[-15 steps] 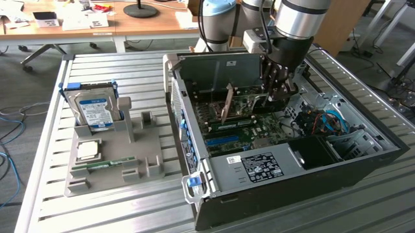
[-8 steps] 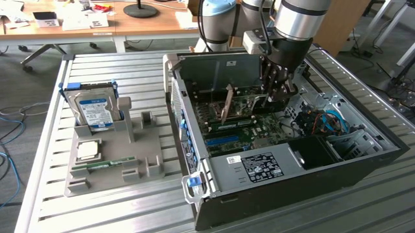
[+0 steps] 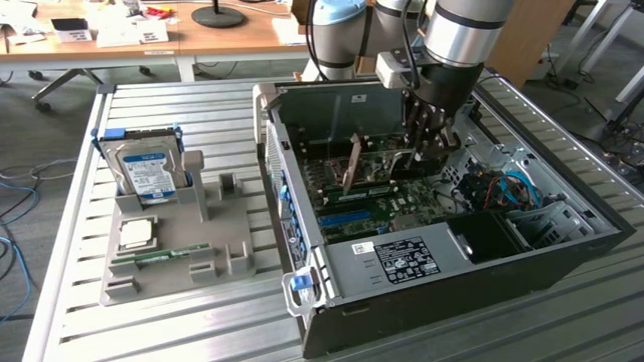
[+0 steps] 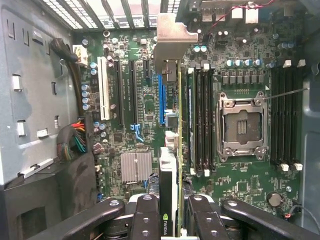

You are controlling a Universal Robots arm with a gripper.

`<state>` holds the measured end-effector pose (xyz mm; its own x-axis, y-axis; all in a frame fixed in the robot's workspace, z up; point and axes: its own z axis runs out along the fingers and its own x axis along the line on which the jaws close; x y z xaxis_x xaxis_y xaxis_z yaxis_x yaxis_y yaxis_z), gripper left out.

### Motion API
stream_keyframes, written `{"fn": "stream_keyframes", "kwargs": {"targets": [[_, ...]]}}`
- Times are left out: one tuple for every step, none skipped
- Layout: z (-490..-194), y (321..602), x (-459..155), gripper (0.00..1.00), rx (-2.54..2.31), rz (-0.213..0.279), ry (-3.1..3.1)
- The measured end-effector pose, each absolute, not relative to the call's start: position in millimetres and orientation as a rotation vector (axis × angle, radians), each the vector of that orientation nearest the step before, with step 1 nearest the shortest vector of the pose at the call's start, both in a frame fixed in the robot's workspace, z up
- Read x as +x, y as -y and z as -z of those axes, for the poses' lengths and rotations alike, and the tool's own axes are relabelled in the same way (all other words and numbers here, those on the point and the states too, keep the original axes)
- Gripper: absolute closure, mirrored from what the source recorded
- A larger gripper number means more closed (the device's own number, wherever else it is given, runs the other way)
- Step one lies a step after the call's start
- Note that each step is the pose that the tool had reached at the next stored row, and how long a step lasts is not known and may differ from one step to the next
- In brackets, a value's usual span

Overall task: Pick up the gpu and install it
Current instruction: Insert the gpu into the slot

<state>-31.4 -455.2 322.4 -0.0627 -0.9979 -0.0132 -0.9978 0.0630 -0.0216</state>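
Where the gripper (image 3: 427, 143) hangs: upper middle of the exterior view, inside the black computer case (image 3: 483, 294), clamped on the gpu (image 3: 381, 164).
Card: thin, dark, silvery bracket, on edge over the green motherboard (image 4: 240, 185); seating unclear.
Room: blue slot (image 4: 161, 97) just beside its edge.
Wrist view: black fingers (image 4: 145, 215) flank the gpu (image 4: 169, 175); one bare CPU socket (image 4: 245, 125).
Exterior view's left: one blue-labelled hard drive (image 3: 146, 170), one green RAM stick (image 3: 161, 256).
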Motion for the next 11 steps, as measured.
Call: {"fn": "stream_keyframes", "kwargs": {"targets": [[-321.2, 455.2, -31.4, 0.73, -2.134, 0.01, -2.272], [-320.1, 455.2, -31.4, 0.73, -2.134, 0.01, -2.272], [-319.1, 455.2, -31.4, 0.73, -2.134, 0.01, -2.272], [-318.3, 455.2, -31.4, 0.73, -2.134, 0.01, -2.272], [-317.7, 455.2, -31.4, 0.73, -2.134, 0.01, -2.272], [-317.1, 455.2, -31.4, 0.73, -2.134, 0.01, -2.272], [-316.6, 455.2, -31.4, 0.73, -2.134, 0.01, -2.272], [-316.1, 455.2, -31.4, 0.73, -2.134, 0.01, -2.272], [-316.1, 455.2, -31.4, 0.73, -2.134, 0.01, -2.272], [-316.1, 455.2, -31.4, 0.73, -2.134, 0.011, -2.272], [-316.1, 455.2, -31.4, 0.73, -2.134, 0.011, -2.272]]}}
